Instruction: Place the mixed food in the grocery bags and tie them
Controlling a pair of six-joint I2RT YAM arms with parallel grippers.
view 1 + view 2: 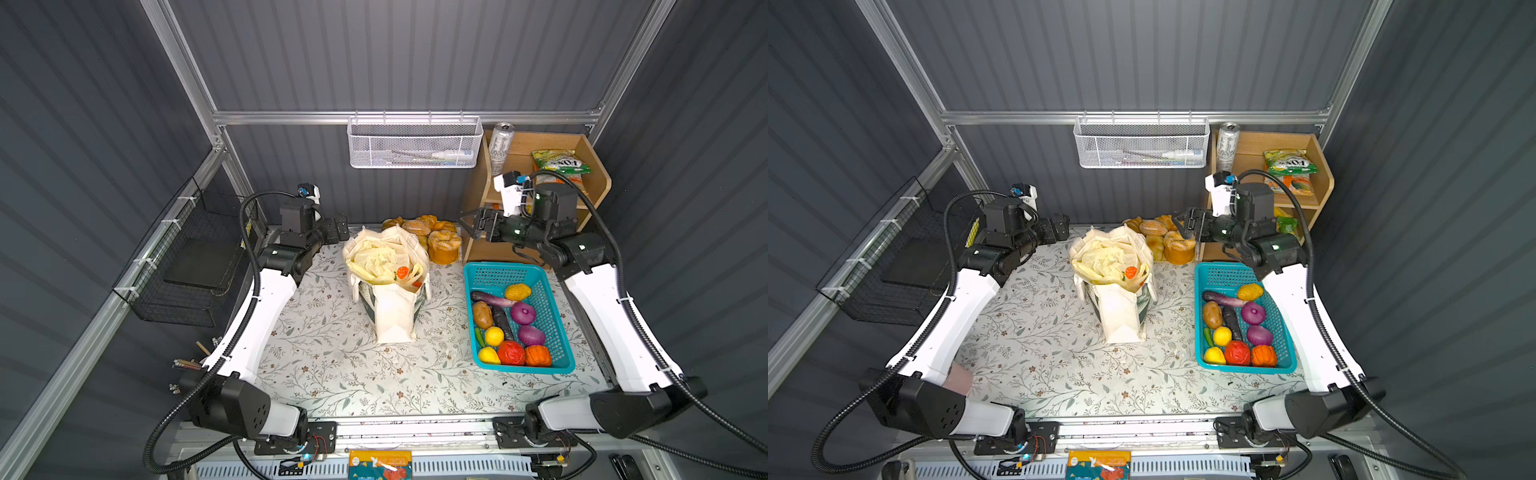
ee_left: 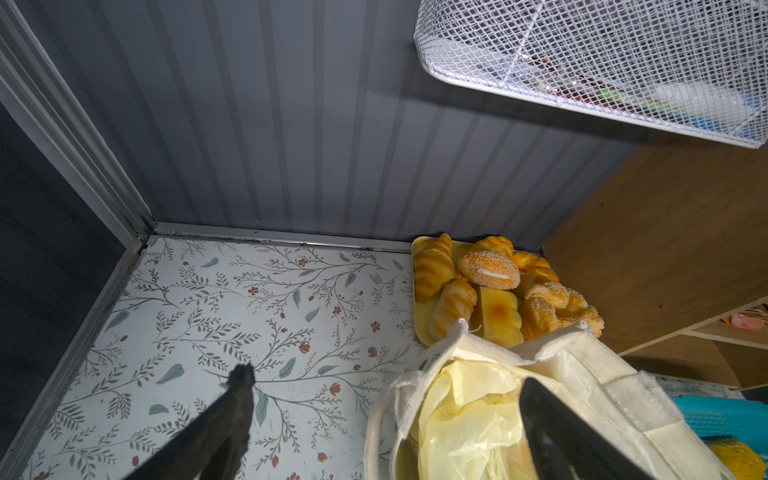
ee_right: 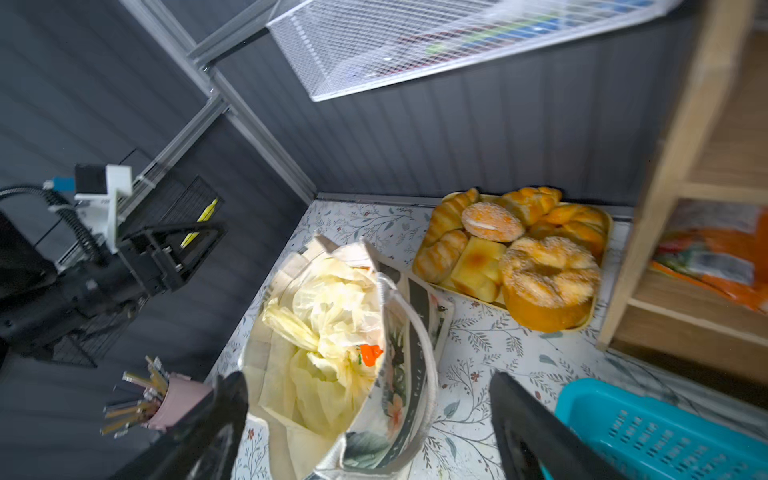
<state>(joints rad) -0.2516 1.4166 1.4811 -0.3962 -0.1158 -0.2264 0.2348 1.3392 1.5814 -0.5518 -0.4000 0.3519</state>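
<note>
Just off the front edge of the flowered surface (image 1: 332,374), we see a teal packet (image 1: 380,464) lying on the frame. Along the right edge sits a turquoise basket (image 1: 559,332) filled with toy produce. Its yellow lemons (image 1: 493,336) lie toward the near end, beside a red piece and an orange one, with purple, brown and dark pieces behind them.

At the middle of the surface, toward the far edge, a cream canvas tote (image 1: 395,316) stands with its mouth open. We find a pale-yellow plastic bag (image 1: 376,259) bunched inside it, a spot of orange print showing near the rim.

The left pincer (image 1: 343,228) hangs beside the tote's far left corner, its fingers (image 2: 239,399) apart and holding nothing. The right pincer (image 1: 467,226) hangs above the far edge, near the bread and in front of the shelf. Its fingers (image 3: 523,415) are also spread wide and hold nothing.

Against the far edge, just behind the tote, a yellow tray (image 2: 420,316) carries golden-brown bread pieces (image 1: 444,241). In the far right corner we see a wooden shelf (image 1: 598,174). A silver-white drink can (image 1: 500,147) stands on its top level, with a green-and-yellow snack packet (image 1: 561,162) lying near it. A white mesh basket (image 1: 415,145) hangs on the back wall.
</note>
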